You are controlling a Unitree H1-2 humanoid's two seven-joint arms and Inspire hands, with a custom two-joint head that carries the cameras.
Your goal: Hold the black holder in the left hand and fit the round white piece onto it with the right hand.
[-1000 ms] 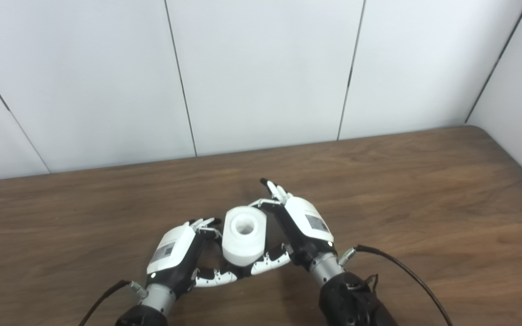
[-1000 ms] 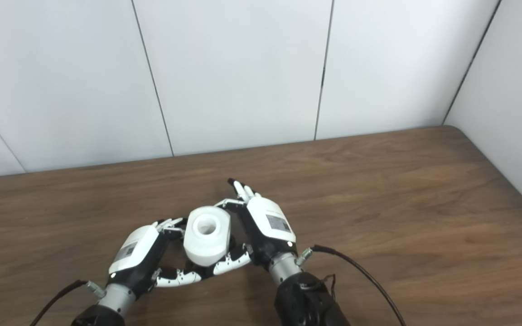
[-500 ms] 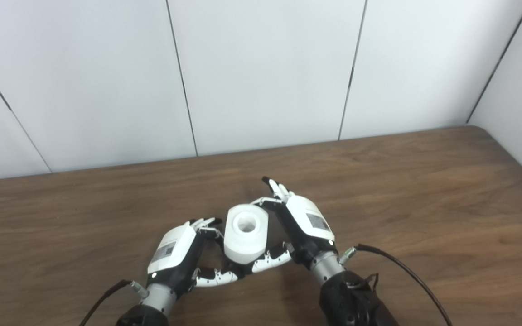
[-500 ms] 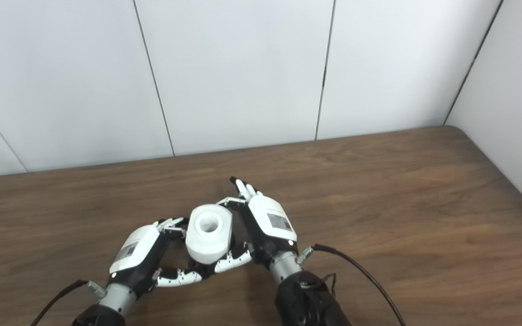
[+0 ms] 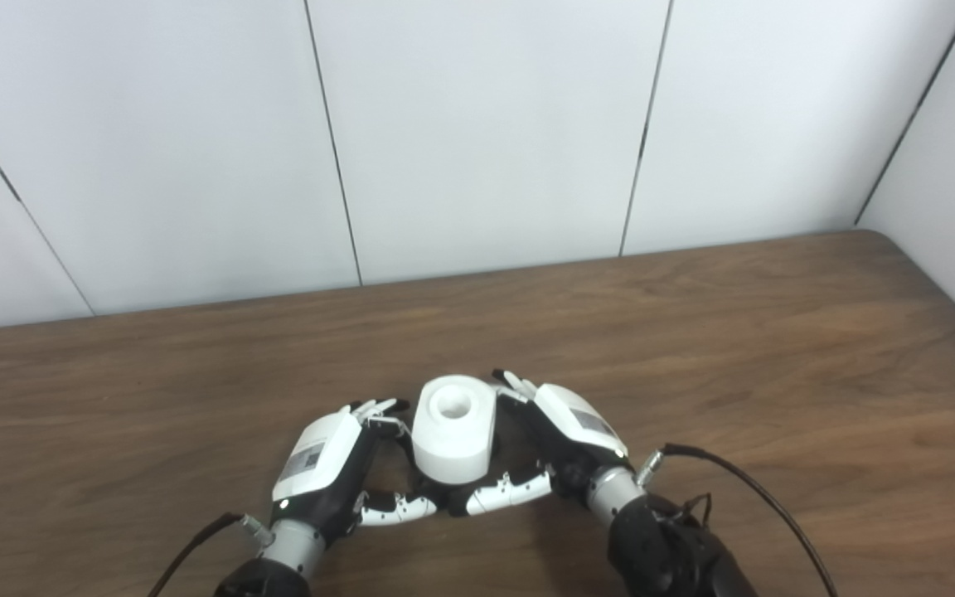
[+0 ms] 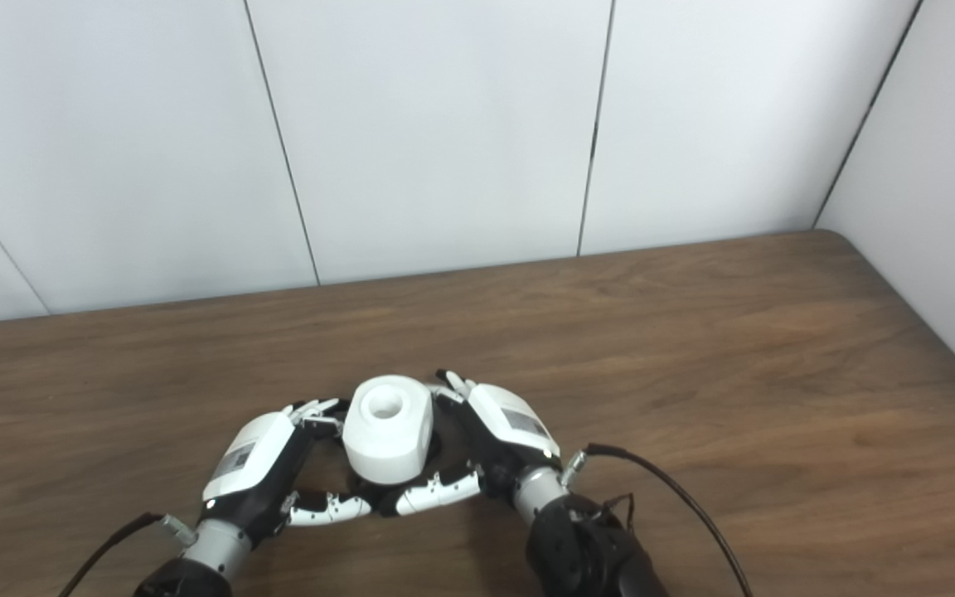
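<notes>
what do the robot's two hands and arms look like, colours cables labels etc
The left hand and the right hand look alike: a glossy white shell on the back bearing a small grey printed label, black palm and frame, white fingers with black tips. Each ends in a silver metal wrist cuff, then a black forearm. A thin black cable plugs in beside the right wrist; another leaves the left wrist.

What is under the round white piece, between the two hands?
Under the round white piece only a sliver of something black shows at its base, likely the holder. The rest is covered by the piece, the left hand and the right hand.
</notes>
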